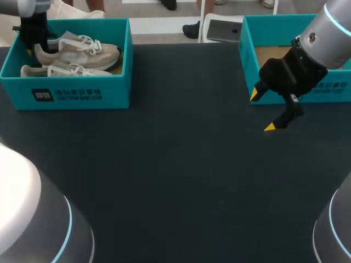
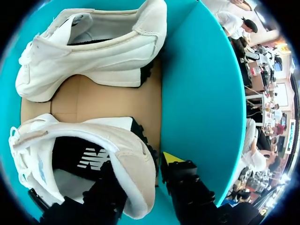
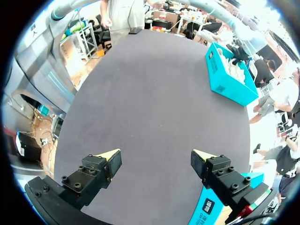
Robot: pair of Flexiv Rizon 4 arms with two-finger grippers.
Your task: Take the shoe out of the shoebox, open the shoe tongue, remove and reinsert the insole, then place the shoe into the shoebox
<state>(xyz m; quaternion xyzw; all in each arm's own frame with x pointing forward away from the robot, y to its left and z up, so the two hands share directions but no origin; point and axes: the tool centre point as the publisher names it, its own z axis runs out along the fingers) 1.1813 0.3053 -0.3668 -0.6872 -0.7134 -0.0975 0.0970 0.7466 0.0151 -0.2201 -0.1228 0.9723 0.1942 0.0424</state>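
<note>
Shoe [image 2: 70, 154] sits in the shoebox [image 2: 201, 93] with its heel wall right between the left gripper's [image 2: 140, 161] fingers. One finger is down inside the collar, the other outside, just beside the box wall. Fingers are apart, and a sliver of gap shows at the outer one, so straddling, not clamped. Long axis runs along the line of the fingers, toe off past the inner finger. Second shoe [image 2: 93, 51] lies ahead, parallel. Likely next: open wider, then rise away without the shoe. Right gripper [image 1: 262, 112] hangs spread wide over the table [image 1: 175, 181], well apart from the shoe. Left arm is far nearer.
</note>
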